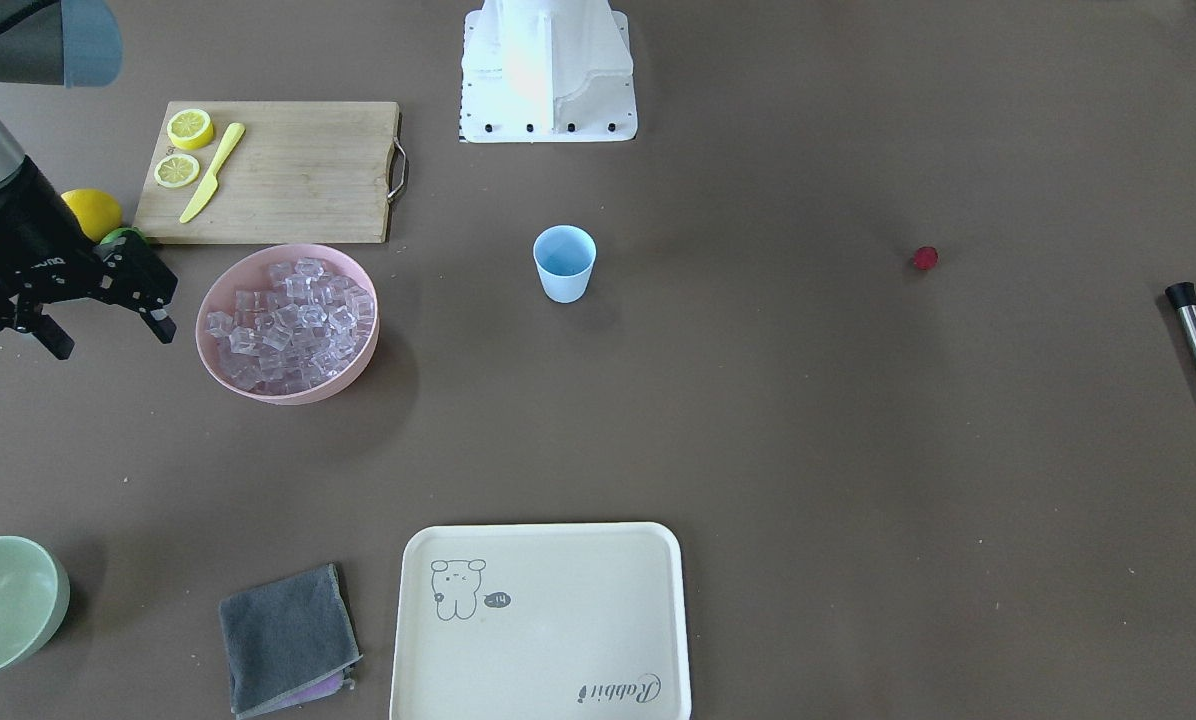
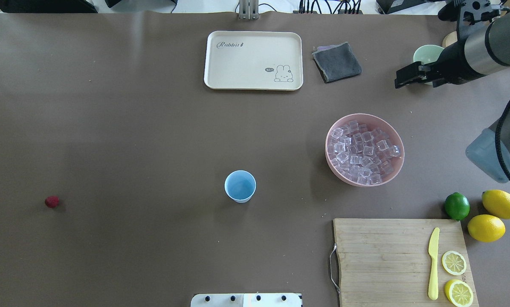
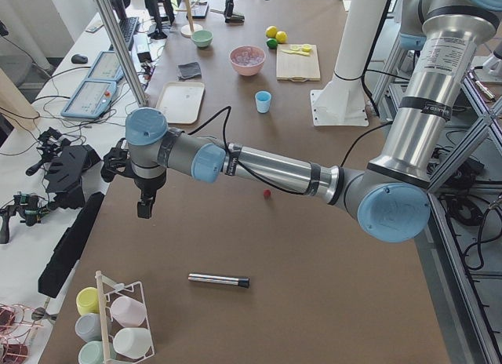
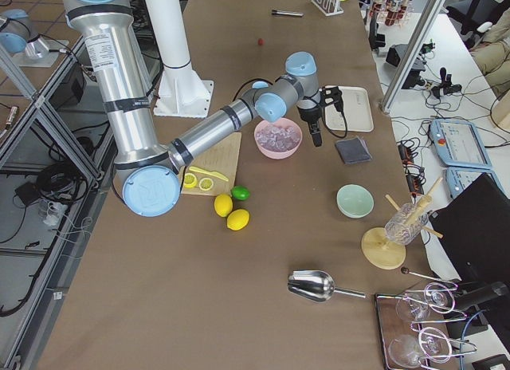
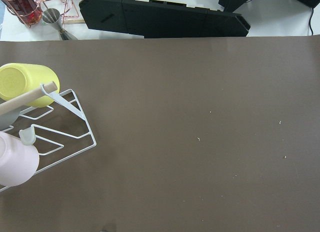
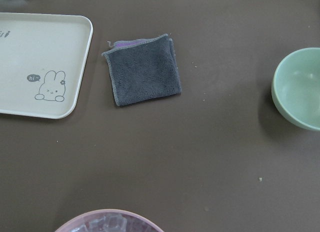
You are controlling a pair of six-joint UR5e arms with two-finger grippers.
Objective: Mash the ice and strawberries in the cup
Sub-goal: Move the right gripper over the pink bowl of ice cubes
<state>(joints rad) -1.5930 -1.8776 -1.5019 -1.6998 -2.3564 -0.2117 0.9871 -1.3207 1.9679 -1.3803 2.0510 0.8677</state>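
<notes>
Our right gripper [image 1: 110, 338] hangs spread, empty, beside the wide pink plastic bowl [image 1: 293, 393] of small clear ice cubes [image 1: 288, 320]; whether our left gripper [image 3: 145, 209] is apart or together we cannot tell. The light blue plastic cup [image 1: 564, 265] stands empty mid-table, the dark red strawberry [image 1: 924, 258] well apart: nothing loaded or mashed yet.

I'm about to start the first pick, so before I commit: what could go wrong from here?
The ice is heaped near the rim of the pink bowl; the open right gripper could knock cubes out. The strawberry is small and round, so it may roll away. The empty cup stands unheld and may tip.
</notes>
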